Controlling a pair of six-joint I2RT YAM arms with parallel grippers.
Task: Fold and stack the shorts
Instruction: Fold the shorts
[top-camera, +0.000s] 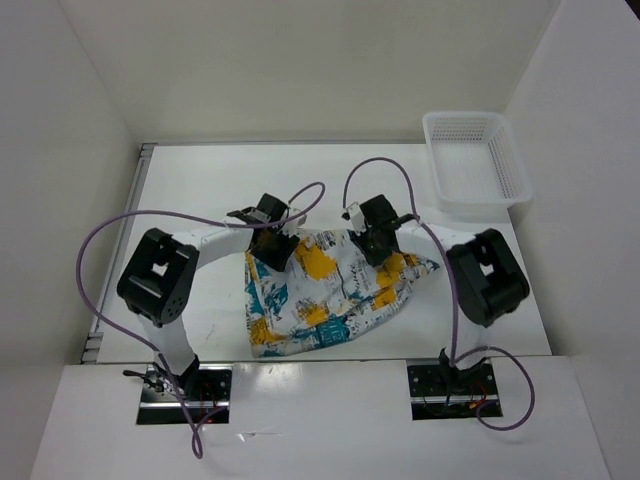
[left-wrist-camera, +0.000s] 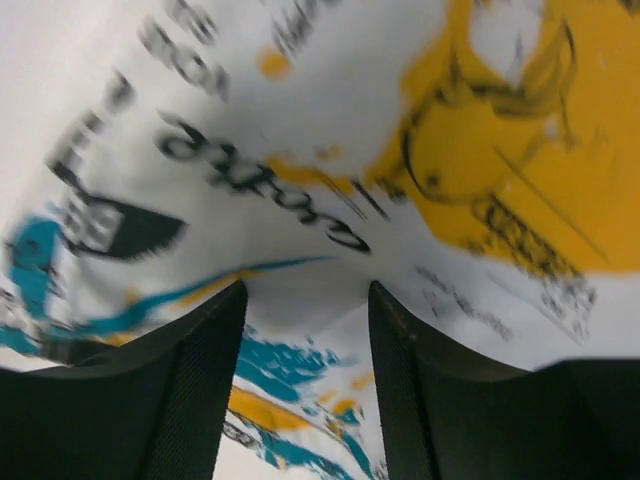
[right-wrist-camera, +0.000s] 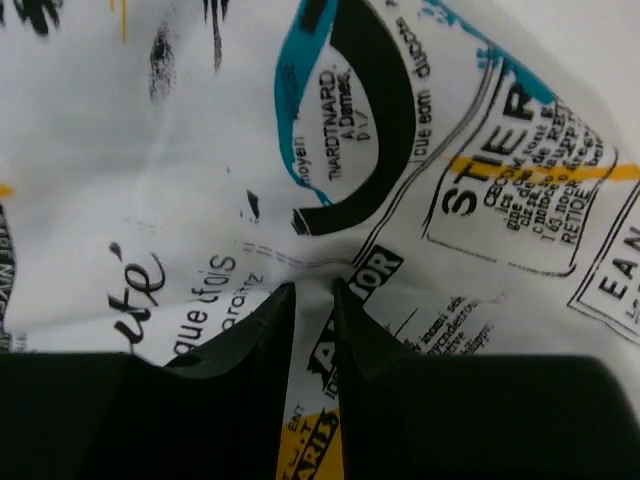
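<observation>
The shorts (top-camera: 320, 295), white with teal, yellow and black print, lie spread in the middle of the table, partly bunched. My left gripper (top-camera: 270, 250) is at their far left corner. In the left wrist view its jaws (left-wrist-camera: 305, 290) stand wide apart, with the shorts (left-wrist-camera: 480, 150) close against the tips and cloth showing between them. My right gripper (top-camera: 372, 250) is at the far right part of the shorts. In the right wrist view it (right-wrist-camera: 313, 290) is slightly open over the shorts (right-wrist-camera: 200, 150).
A white perforated basket (top-camera: 475, 160) stands at the far right of the table, empty. White walls enclose the table on the left, back and right. Purple cables loop above both arms.
</observation>
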